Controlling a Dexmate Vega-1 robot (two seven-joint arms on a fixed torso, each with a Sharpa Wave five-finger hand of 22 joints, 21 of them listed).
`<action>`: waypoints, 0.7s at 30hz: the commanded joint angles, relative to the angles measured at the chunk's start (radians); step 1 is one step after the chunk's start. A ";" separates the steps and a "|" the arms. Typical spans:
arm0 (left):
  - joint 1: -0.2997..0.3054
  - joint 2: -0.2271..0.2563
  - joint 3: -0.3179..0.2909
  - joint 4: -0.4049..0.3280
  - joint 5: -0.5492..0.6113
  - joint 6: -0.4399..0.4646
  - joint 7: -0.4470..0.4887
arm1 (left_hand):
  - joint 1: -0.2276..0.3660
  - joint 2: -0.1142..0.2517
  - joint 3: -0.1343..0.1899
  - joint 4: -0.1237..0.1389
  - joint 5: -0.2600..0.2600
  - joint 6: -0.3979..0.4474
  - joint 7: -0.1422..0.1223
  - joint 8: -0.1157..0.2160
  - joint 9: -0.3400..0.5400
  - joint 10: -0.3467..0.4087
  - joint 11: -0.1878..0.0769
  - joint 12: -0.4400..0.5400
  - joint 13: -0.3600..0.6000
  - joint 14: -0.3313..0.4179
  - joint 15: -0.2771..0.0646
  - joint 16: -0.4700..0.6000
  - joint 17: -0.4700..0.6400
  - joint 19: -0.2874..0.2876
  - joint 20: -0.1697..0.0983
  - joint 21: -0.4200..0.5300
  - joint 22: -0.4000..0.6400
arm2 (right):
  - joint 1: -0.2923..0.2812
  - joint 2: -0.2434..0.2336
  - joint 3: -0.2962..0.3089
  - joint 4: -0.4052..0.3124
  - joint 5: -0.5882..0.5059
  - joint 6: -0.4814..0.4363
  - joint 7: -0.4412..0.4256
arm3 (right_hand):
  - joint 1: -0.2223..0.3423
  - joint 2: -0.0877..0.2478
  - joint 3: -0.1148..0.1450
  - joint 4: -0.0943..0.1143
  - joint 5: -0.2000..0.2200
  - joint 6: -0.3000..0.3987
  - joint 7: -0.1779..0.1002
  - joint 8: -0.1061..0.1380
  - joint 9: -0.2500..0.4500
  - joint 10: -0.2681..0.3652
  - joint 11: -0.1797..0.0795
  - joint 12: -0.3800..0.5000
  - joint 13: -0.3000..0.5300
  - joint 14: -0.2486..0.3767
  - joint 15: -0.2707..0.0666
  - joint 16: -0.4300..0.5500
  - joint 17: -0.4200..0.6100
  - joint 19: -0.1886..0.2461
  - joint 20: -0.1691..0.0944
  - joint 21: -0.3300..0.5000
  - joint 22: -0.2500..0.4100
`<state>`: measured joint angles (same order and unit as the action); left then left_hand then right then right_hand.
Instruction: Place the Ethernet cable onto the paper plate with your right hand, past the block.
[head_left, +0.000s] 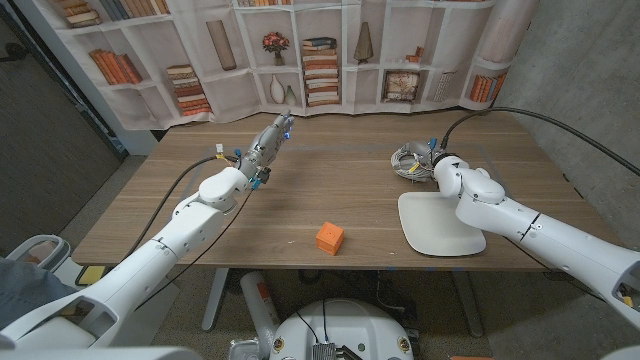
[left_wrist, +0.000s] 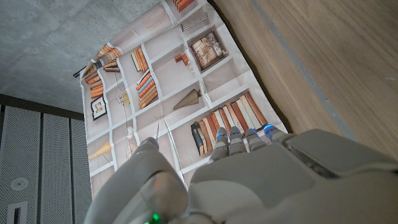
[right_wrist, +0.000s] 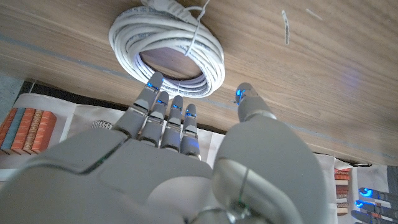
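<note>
Reaching right hand (right_wrist: 186, 134), fingers spread empty, over coiled white Ethernet cable (right_wrist: 166, 48), grained wooden table (head_left: 330, 190)

The head view is lit pretty evenly from overhead, nothing blown out, and only soft shadows are cast under the orange block (head_left: 329, 237) and the paper plate (head_left: 438, 224). A pale sheen is seen on the bench (right_wrist: 348, 74) in the right wrist view, where the robot hand (right_wrist: 180, 149) is rendered slightly soft up close.
</note>
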<state>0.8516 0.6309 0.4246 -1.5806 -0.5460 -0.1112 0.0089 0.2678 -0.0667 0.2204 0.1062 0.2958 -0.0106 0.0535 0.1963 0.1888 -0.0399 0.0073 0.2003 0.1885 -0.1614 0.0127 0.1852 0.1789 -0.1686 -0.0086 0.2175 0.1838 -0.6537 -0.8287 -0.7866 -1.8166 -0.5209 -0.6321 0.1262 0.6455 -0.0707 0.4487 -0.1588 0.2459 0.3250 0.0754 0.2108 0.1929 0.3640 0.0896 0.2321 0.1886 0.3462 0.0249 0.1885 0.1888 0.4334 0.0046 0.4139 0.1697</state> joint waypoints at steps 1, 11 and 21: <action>0.001 -0.001 0.000 -0.003 0.002 -0.001 0.006 | 0.001 0.011 -0.005 0.002 0.007 0.004 0.006 0.005 0.001 0.000 -0.004 0.006 0.001 0.002 -0.001 0.003 0.004 -0.091 0.000 0.000 0.002 | 0.014 0.011 -0.029 0.023 -0.036 -0.020 -0.007 | 0.021 0.002 0.007 -0.001 0.002 0.014 0.000 0.004 0.004 0.009 -0.003 0.000 0.004 0.008 -0.005 0.006 0.001 0.014 -0.008 -0.002 0.006; 0.001 -0.003 0.001 0.000 0.000 0.000 0.003 | 0.001 0.012 -0.007 0.002 0.007 0.004 0.005 0.005 0.001 0.001 -0.003 0.006 0.001 0.002 -0.001 0.003 0.004 -0.091 0.001 -0.001 0.002 | 0.017 0.018 -0.047 0.033 -0.071 -0.040 -0.011 | 0.023 0.001 0.005 0.004 -0.001 0.030 0.000 0.007 0.004 0.017 -0.009 0.002 0.004 0.024 -0.015 0.013 0.004 0.033 -0.023 -0.002 0.007; -0.003 -0.001 0.002 0.005 0.000 0.000 -0.003 | 0.002 0.014 -0.009 0.002 0.007 0.005 0.005 0.005 0.001 0.002 -0.004 0.007 0.001 0.002 -0.001 0.003 0.004 -0.090 0.002 -0.002 0.002 | 0.020 0.034 -0.058 0.056 -0.082 -0.043 -0.018 | 0.020 0.000 0.001 0.012 -0.004 0.049 0.000 0.009 0.004 0.038 -0.018 0.008 0.005 0.055 -0.029 0.024 0.007 0.055 -0.037 -0.003 0.008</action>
<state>0.8512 0.6299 0.4260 -1.5818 -0.5439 -0.1107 0.0118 0.2636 -0.0626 0.2133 0.1075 0.2958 -0.0107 0.0535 0.1963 0.1886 -0.0362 0.0036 0.2003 0.1885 -0.1614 0.0127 0.1852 0.1789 -0.1686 -0.0087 0.2176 0.1837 -0.6373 -0.8099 -0.8294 -1.7822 -0.5835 -0.6662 0.1174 0.6602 -0.0696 0.4483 -0.1527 0.2458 0.3593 0.0768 0.2146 0.1929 0.3917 0.0695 0.2362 0.1885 0.3867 -0.0037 0.2075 0.1934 0.4762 -0.0304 0.4139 0.1748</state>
